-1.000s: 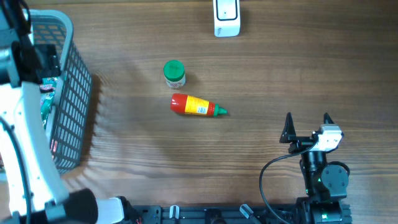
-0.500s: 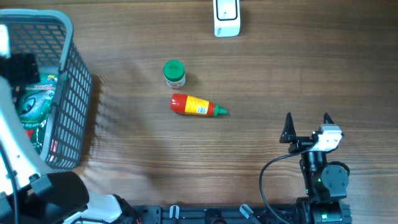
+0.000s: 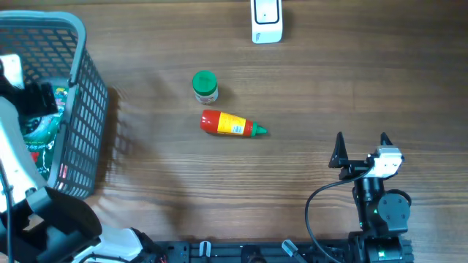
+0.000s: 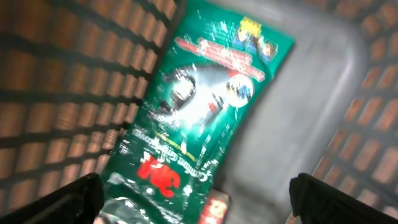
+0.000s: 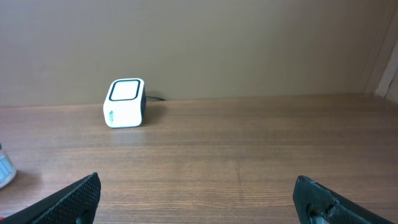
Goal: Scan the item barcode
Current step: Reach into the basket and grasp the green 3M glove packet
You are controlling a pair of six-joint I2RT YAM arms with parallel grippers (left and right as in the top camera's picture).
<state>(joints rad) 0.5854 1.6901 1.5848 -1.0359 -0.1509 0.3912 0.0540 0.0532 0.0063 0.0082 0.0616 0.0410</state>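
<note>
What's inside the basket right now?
A green foil packet lies on the grey basket floor, with a small red item at its lower end. From overhead, the left arm covers much of the interior, so anything else there is hidden.

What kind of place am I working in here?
Probably a mock shop checkout on a wooden table: a white barcode scanner at the far edge, a grey basket holding a green packet, and a sauce bottle and small jar laid out as goods.
</note>
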